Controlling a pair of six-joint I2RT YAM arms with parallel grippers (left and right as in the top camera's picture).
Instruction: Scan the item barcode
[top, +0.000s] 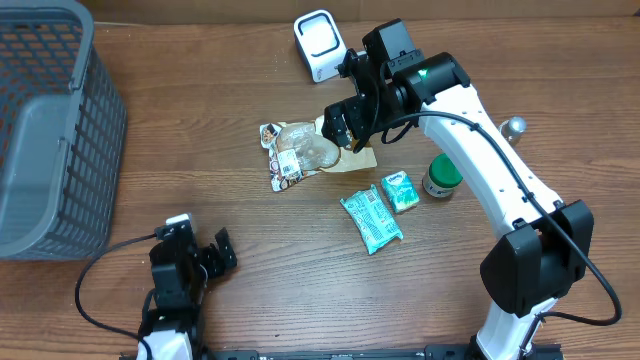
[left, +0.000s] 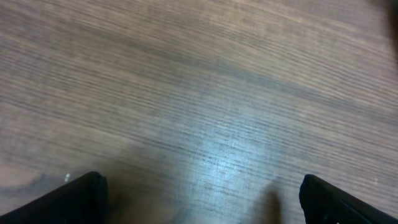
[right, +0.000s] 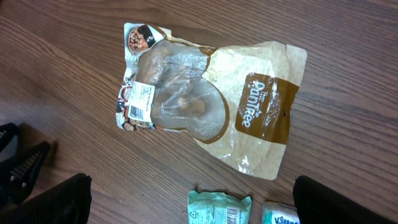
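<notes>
A clear and brown snack bag (top: 310, 150) lies flat on the wooden table, mid-back. In the right wrist view the bag (right: 205, 109) shows a white printed label (right: 141, 101) near its left end. My right gripper (top: 345, 125) hovers over the bag's right part, open and holding nothing; in its own view the right gripper (right: 189, 182) has its dark fingers (right: 62, 199) spread wide above the bag. A white barcode scanner (top: 318, 45) stands at the back. My left gripper (top: 205, 240) rests open near the front left, and the left gripper (left: 202, 186) sees only wood grain.
A grey mesh basket (top: 100, 150) fills the left side. A green packet (top: 371, 218), a small tissue pack (top: 400, 191) and a green-lidded jar (top: 441, 177) lie right of centre. A silver knob (top: 514, 127) sits behind the right arm.
</notes>
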